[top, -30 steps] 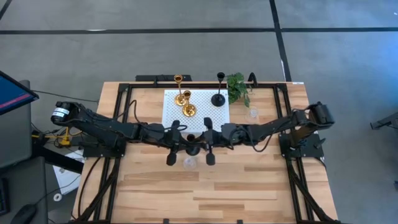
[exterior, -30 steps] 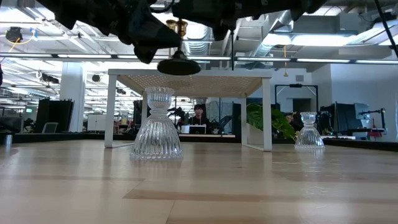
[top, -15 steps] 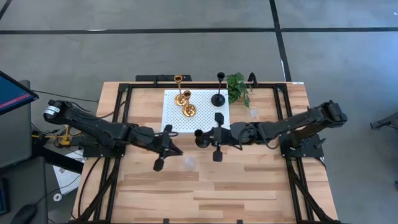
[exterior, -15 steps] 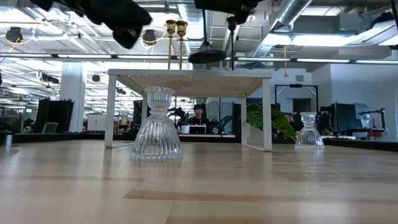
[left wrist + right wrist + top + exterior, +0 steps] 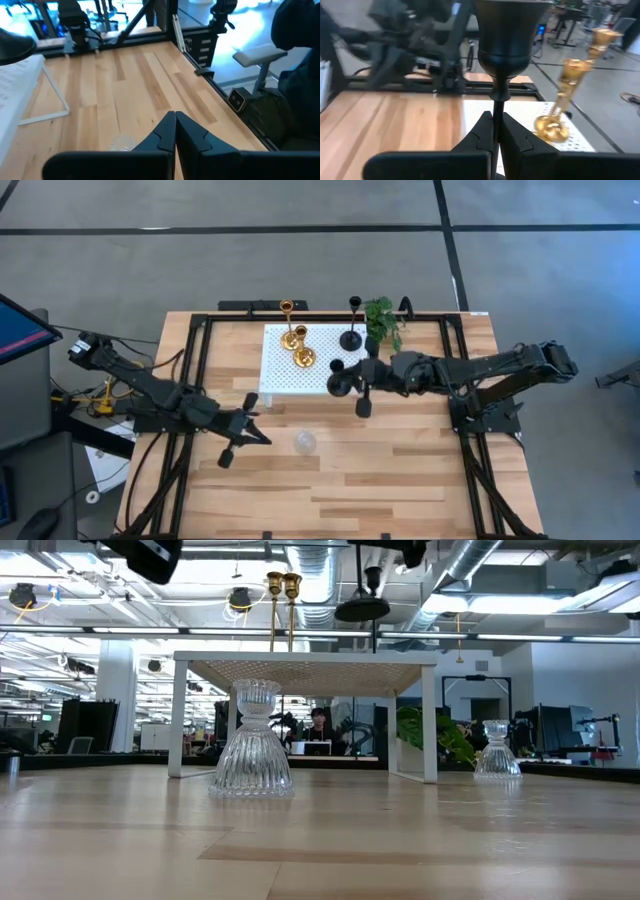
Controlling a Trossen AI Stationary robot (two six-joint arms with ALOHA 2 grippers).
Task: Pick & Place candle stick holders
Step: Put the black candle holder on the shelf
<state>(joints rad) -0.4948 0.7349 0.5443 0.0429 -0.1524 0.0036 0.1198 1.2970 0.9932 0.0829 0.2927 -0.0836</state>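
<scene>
My right gripper (image 5: 346, 379) is shut on a tall black candle stick holder (image 5: 364, 598), which hangs upright over the right part of the white perforated stand (image 5: 285, 375). My left gripper (image 5: 258, 437) is shut and empty over the table's left half, near a squat clear glass holder (image 5: 304, 442) standing on its base. Two gold holders (image 5: 295, 340) and a second black holder (image 5: 351, 335) stand on the stand. Another glass holder (image 5: 406, 362) stands on the table, right of the stand. My right gripper pinches the black holder's thin stem (image 5: 498, 102) between its two fingers, just under the cup (image 5: 507, 35). The fingers come level from the table's right and lie across the stem. The holder is upright, its round base (image 5: 362, 610) clear above the stand's top.
A small green leafy plant (image 5: 382, 320) stands at the stand's far right corner. Black frame rails (image 5: 195, 370) run along the table's left and right sides. Bare wood lies across the near half (image 5: 340, 490). A person shows far behind the table (image 5: 320, 722).
My right gripper has carried the black holder up and toward the table's far right, from beside the near glass holder to over the stand. My left gripper has drawn back from the black holder toward the table's left and near edges.
</scene>
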